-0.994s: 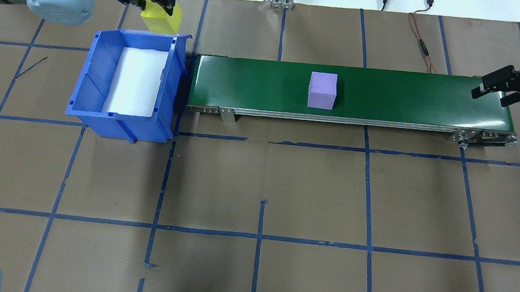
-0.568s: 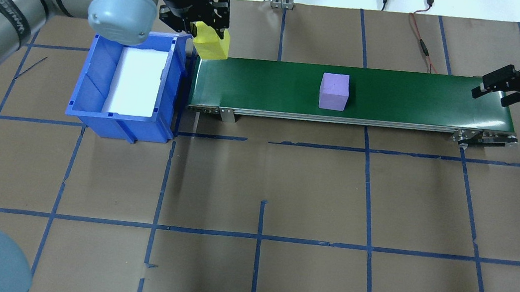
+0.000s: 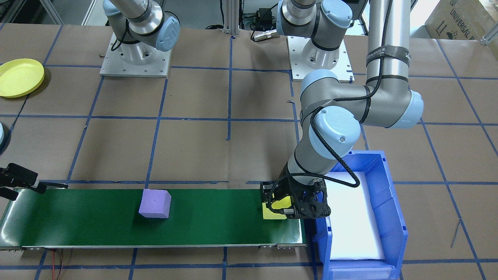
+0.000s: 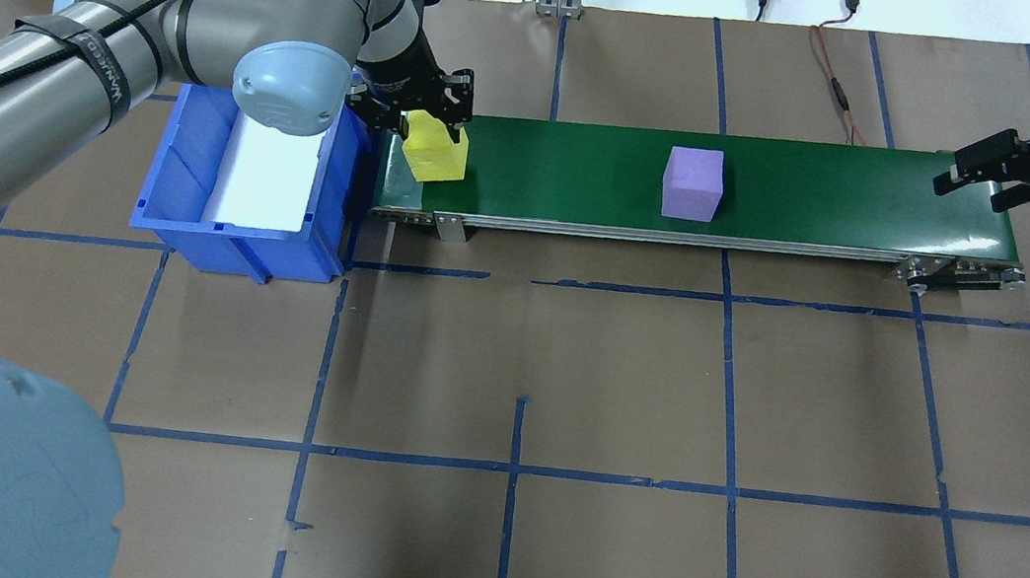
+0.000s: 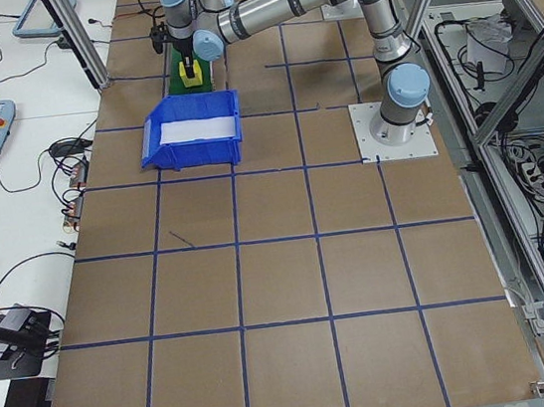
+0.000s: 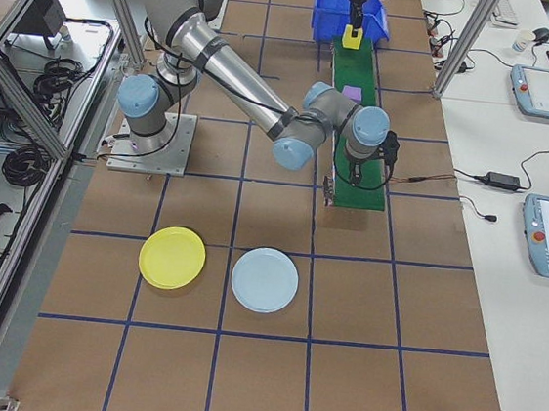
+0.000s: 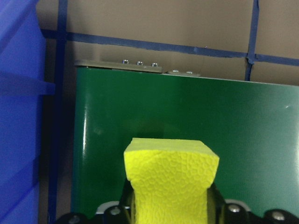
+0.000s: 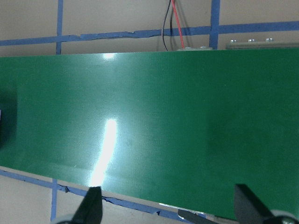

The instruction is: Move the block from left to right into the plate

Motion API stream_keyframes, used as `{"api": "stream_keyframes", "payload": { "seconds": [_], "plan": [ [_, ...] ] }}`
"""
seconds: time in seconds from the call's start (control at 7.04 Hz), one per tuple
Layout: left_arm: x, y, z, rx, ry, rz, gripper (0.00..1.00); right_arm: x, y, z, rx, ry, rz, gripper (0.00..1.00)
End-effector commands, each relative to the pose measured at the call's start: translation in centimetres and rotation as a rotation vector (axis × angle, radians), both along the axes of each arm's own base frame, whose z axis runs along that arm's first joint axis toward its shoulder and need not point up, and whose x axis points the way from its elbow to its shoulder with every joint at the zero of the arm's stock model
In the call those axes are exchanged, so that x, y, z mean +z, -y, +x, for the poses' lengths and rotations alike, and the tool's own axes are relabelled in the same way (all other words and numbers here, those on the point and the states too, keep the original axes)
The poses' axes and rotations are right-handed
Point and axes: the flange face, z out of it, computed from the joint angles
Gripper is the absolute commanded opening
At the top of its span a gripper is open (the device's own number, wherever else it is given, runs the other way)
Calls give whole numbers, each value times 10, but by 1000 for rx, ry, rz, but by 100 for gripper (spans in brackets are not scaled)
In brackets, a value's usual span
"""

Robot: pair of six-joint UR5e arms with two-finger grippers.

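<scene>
Item 1, left tool (image 4: 439, 116): clamped on the yellow block (image 4: 435, 151), which I see at the left end of the green conveyor belt (image 4: 837, 187), just beside the blue bin (image 4: 191, 177). From the left wrist view the block sits squarely between the fingers; whether its underside already touches the belt I cannot tell from here.

Item 2, purple block (image 4: 693, 183): resting on the belt near mid-length, well apart from both tools.

Item 3, right tool (image 4: 972, 178): jaws spread, holding nothing, hanging over the belt's right end.

Item 4, yellow plate (image 6: 172, 257): on the surface on the robot's right side, beside a pale blue plate (image 6: 265, 279), well apart from the belt. It carries no block.

Step in hand, as I judge it: setting the yellow block onto the belt. Next I would release it cleanly and lift clear, then ready the right tool to pick the purple block at the belt's end and carry it to the yellow plate.
</scene>
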Motion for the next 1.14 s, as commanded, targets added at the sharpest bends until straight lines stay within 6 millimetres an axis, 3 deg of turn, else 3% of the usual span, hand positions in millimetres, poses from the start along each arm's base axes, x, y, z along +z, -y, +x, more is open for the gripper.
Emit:
{"api": "stream_keyframes", "payload": {
  "seconds": [0.0, 0.28, 0.43, 0.71, 0.99],
  "plan": [
    [74, -14, 10, 2, 45, -101, 100, -1, 0, 0, -1, 1, 2, 100],
    [143, -63, 32, 28, 106, -43, 100, -1, 3, 3, -41, 42, -2, 100],
    [166, -84, 47, 49, 110, -3, 100, -4, 5, 4, -50, 72, -7, 100],
    [183, -116, 51, 47, 118, 61, 100, -5, 5, 5, -50, 74, -7, 100],
    [181, -120, 52, 49, 121, 67, 100, -6, 5, 5, -52, 75, -5, 100]
  ]
}}
